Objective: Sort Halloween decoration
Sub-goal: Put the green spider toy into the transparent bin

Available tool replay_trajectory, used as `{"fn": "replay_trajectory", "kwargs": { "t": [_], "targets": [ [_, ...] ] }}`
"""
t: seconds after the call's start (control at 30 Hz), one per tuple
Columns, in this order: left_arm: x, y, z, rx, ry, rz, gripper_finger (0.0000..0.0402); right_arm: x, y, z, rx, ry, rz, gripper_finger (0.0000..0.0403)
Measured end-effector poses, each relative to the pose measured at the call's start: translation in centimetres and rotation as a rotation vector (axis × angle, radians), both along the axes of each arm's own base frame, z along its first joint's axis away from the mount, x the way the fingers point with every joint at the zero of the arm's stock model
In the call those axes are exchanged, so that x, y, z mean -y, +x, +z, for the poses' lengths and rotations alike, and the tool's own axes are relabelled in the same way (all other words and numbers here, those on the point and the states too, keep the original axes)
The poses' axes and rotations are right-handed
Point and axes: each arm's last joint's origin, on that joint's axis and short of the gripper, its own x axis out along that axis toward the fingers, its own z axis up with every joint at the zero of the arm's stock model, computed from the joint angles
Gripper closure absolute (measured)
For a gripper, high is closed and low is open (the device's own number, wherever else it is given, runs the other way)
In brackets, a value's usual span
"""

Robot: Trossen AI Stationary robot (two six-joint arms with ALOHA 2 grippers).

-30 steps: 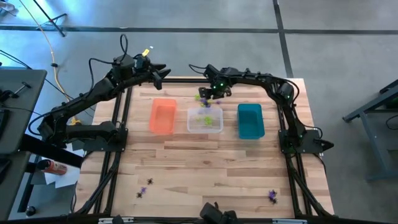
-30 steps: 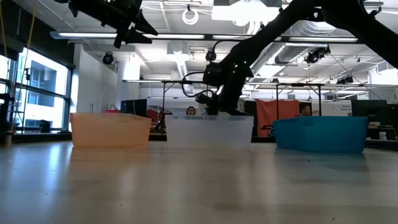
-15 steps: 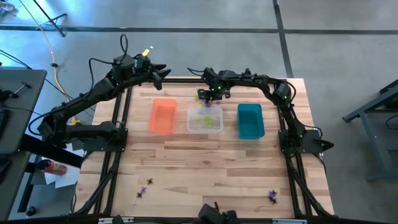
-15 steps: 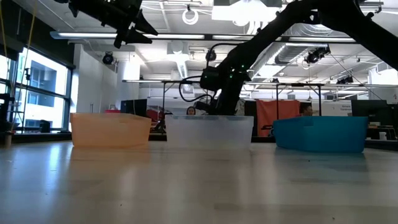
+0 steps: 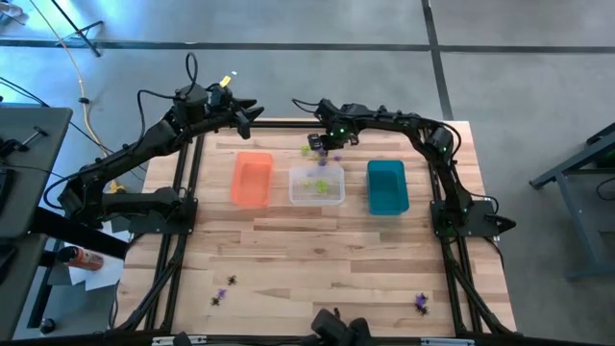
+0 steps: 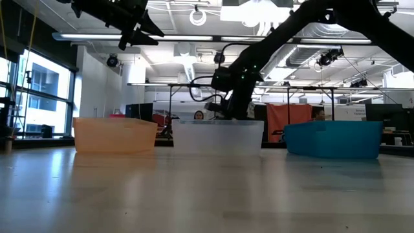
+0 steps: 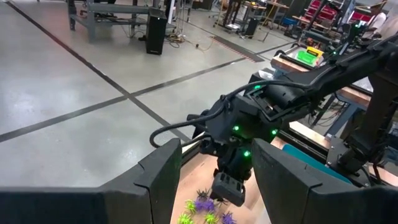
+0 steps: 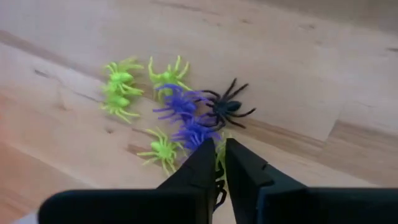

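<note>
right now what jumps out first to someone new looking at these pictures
Three bins in a row across the far half of the table: orange bin, clear bin, teal bin. Just behind the clear one lies a bright pile of toy spiders, green, purple and black, with the right gripper closed down over its edge. The left gripper hangs open by the far left corner.

Right gripper [image 8: 221, 158] fingers nearly meet around a lime green spider [image 8: 220, 151], mostly hidden between them. A dark shape below the fingertips is too obscured to identify.
</note>
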Motion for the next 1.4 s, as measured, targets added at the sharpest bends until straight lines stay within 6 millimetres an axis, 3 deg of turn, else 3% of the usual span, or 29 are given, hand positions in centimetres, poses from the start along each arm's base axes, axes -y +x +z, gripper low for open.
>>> {"fn": "replay_trajectory", "kwargs": {
  "t": [0.2,0.5,0.63,0.83,1.03,1.4],
  "targets": [
    [0.0,0.0,0.0,0.000,0.000,0.000,0.0220,0.3,-0.3,0.4,0.025,0.004,0.056,0.0384],
    [0.0,0.0,0.0,-0.001,-0.001,0.000,0.0220,1.3,-1.5,3.8,0.099,-0.108,0.169,0.0379],
    [0.0,0.0,-0.1,-0.011,-0.010,0.000,0.0220,1.2,-1.3,4.5,0.179,-0.082,0.242,0.0348],
    [0.1,-0.1,-0.5,-0.038,-0.034,0.000,0.0220,0.8,-1.3,4.4,0.115,-0.130,0.233,0.0291],
    [0.1,-0.1,-0.7,-0.056,-0.051,0.000,0.0220,1.2,-1.4,4.6,0.175,-0.068,0.176,0.0279],
    [0.1,-0.1,-0.7,-0.045,-0.066,0.004,0.0220,-1.2,2.9,3.3,0.272,-0.014,0.116,0.0279]
  ]
}}
